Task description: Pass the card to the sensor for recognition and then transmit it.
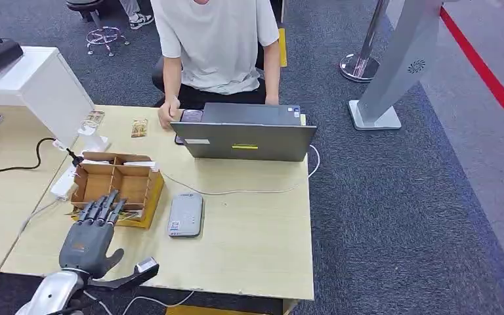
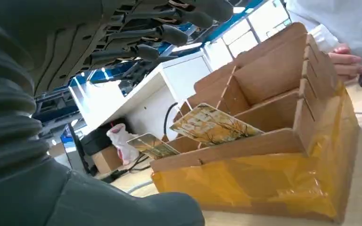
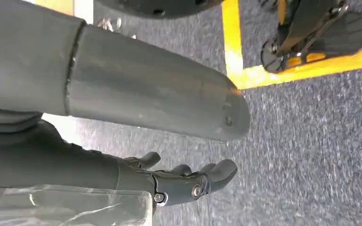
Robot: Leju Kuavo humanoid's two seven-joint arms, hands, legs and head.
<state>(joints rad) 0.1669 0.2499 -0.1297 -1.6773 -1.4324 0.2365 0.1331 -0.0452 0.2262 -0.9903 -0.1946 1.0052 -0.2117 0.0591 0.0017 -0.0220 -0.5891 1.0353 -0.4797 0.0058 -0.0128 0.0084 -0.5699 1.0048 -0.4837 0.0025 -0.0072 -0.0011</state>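
My left hand (image 1: 93, 235) hovers open with fingers spread over the near edge of a cardboard divider box (image 1: 115, 179), holding nothing. In the left wrist view the fingers (image 2: 165, 35) stretch above the box (image 2: 273, 84), where a patterned card (image 2: 211, 125) leans in the near compartment and a second card (image 2: 152, 145) sticks out beside it. The grey flat sensor (image 1: 186, 214) lies on the table just right of the box. My right hand (image 3: 188, 182) hangs over the blue carpet, fingers loosely extended and holding nothing.
A person in a white shirt (image 1: 213, 39) sits across the table behind a grey laptop (image 1: 249, 134), one hand (image 1: 166, 115) on the table. Two loose cards (image 1: 139, 127) lie near a white cabinet (image 1: 39, 82). A white cable (image 1: 236, 191) runs between the laptop and the sensor.
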